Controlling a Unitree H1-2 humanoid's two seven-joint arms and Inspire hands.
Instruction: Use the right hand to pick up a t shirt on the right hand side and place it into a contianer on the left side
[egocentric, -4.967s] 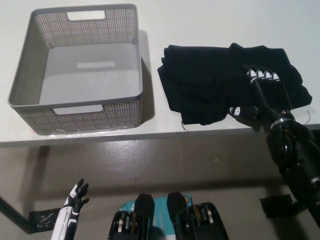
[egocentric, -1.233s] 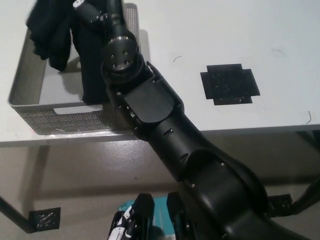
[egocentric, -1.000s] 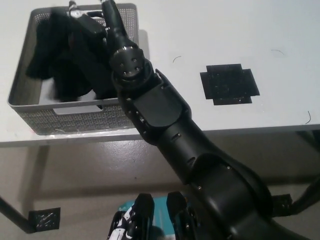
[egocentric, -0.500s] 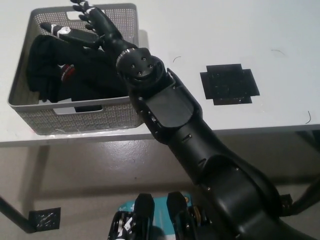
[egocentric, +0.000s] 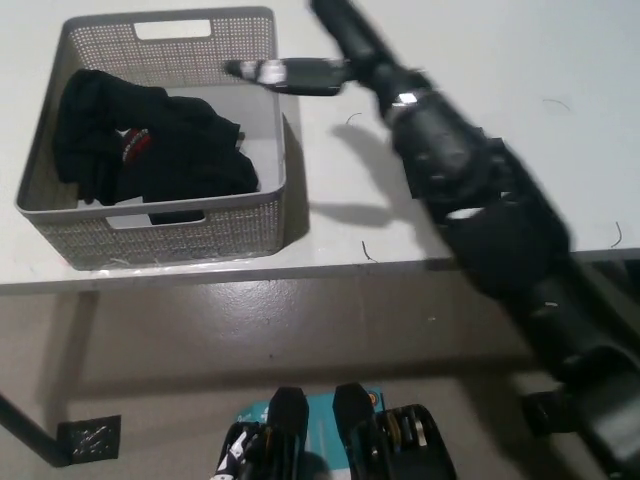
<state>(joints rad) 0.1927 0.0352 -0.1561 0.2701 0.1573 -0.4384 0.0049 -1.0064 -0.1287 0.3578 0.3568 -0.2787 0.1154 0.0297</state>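
Grey perforated basket (egocentric: 262, 205): on white table (egocentric: 560, 60), left of and below fingers. Black t-shirt (egocentric: 150, 145): crumpled inside basket, red mark showing, clear of fingers.

Right hand (egocentric: 300, 72): motion-blurred above basket's right rim, holding nothing; fingers look extended, spread cannot be told. Left hand: partly in view at bottom edge.

Step, judged: placement done, arm in retreat. Next: clear rim, return right.

Change from half second earlier: hand was over shirt inside basket; now swung rightward, covering black table marking.

T-shirt (egocentric: 150, 145) dropped in basket (egocentric: 270, 120); right hand (egocentric: 300, 72) withdrawn.
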